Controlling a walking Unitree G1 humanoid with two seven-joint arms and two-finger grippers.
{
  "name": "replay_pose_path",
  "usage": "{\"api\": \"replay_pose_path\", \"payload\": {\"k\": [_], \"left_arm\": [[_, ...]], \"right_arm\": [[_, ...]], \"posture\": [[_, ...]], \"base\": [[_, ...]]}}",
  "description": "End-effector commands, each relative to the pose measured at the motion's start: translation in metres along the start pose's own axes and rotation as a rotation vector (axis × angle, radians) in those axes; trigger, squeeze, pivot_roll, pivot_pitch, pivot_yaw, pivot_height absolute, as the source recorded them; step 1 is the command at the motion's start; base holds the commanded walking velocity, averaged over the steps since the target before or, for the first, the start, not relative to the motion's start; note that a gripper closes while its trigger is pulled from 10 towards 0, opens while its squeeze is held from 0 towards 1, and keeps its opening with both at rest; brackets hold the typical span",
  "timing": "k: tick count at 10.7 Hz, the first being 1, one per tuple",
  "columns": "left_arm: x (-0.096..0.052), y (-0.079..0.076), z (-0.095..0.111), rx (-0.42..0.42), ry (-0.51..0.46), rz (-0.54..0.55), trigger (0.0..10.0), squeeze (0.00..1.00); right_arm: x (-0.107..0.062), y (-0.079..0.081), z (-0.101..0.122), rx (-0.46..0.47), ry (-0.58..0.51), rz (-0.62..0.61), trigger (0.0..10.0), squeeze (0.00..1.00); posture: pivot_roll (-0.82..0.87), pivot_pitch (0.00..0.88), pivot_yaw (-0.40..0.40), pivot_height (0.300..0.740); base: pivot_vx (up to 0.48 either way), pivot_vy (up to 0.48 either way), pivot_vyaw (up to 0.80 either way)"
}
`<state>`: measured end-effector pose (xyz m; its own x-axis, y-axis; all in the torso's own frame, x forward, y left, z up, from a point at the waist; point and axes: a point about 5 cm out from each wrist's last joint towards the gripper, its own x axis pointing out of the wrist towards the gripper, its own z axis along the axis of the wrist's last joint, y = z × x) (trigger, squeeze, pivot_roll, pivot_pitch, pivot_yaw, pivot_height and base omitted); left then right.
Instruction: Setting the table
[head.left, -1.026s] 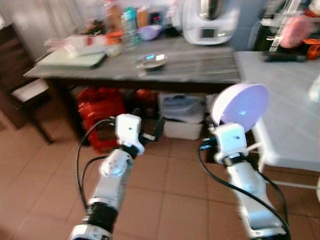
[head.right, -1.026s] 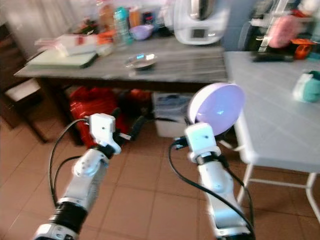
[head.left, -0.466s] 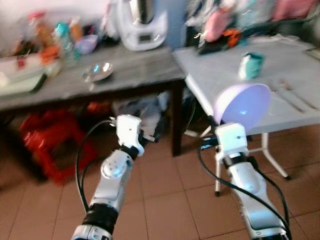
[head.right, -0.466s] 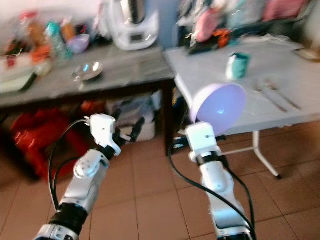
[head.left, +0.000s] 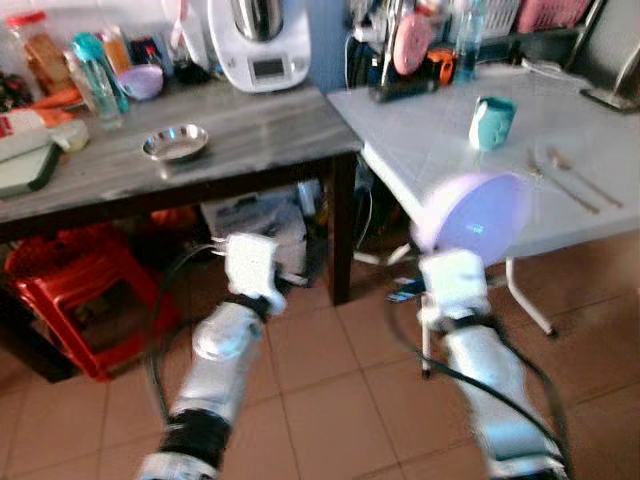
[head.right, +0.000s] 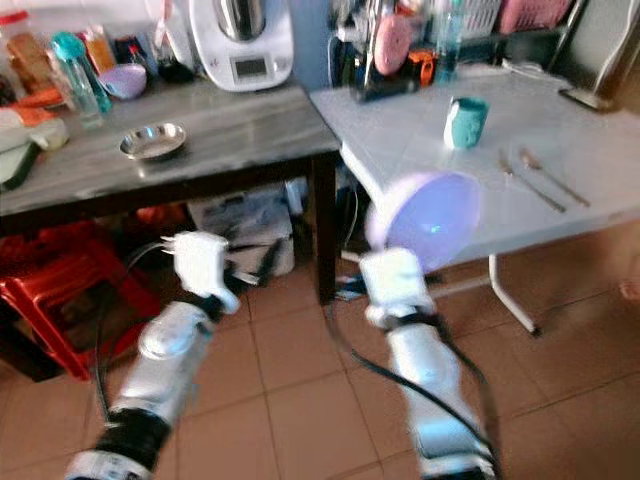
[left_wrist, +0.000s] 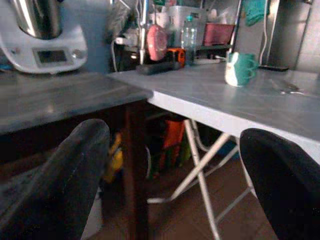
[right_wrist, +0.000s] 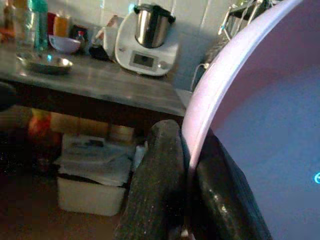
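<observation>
Right gripper (right_wrist: 186, 165): fingers clamped on the rim of a lilac bowl (head.left: 472, 212), one finger on each face, the bowl held up on edge in front of the robot, short of the white table (head.left: 440, 130).

Bowl: looked rigid and light, probably plastic or melamine; smooth faces, so likely slippery. Best taken at the rim, as it was. A pinch at one point on the rim would let it swing if tilted; judged safer kept on edge until over the table.

Left gripper (left_wrist: 175, 165): fingers spread wide apart, nothing between them, held low and forward over the tiled floor.

White table: to the robot's right; bore a teal mug (head.left: 492, 121) and cutlery (head.left: 565, 176) lying close beside the mug, with bare top between them and the near edge.

Dark table (head.left: 250, 130): to the robot's left, touching the white one; bore a steel dish (head.left: 175, 142), a white kitchen appliance (head.left: 258, 42), bottles. Red stool (head.left: 85, 300) beneath.
</observation>
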<state>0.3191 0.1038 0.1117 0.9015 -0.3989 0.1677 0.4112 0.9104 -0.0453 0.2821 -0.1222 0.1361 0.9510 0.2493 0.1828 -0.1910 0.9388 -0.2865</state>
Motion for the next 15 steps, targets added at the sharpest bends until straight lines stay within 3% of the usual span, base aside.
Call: {"api": "replay_pose_path", "payload": {"k": [1,5,9,15], "left_arm": [[0.0020,-0.0029,0.0023,0.002,-0.005,-0.010,10.0,0.00],[0.0033,-0.0033,0.0033,0.015,-0.008,-0.004,10.0,0.00],[0.0016,-0.0027,0.0012,0.010,-0.003,0.015,10.0,0.00],[0.0016,-0.0044,0.0054,0.019,-0.038,0.006,10.0,0.00]], "right_arm": [[0.0013,-0.0037,0.0036,-0.008,-0.021,-0.004,10.0,0.00],[0.0033,-0.0018,0.0077,-0.020,-0.053,0.014,10.0,0.00],[0.0006,-0.0018,0.0064,-0.018,-0.053,0.022,10.0,0.00],[-0.0020,0.0000,0.0076,-0.013,-0.065,0.051,10.0,0.00]], "posture": [[0.02,0.000,0.088,0.740],[0.02,0.000,0.087,0.740],[0.02,0.000,0.080,0.740],[0.01,0.000,0.076,0.740]], "base": [[0.000,0.480,-0.49],[0.000,0.480,-0.24],[0.000,0.480,0.42],[0.000,0.000,0.10]]}}
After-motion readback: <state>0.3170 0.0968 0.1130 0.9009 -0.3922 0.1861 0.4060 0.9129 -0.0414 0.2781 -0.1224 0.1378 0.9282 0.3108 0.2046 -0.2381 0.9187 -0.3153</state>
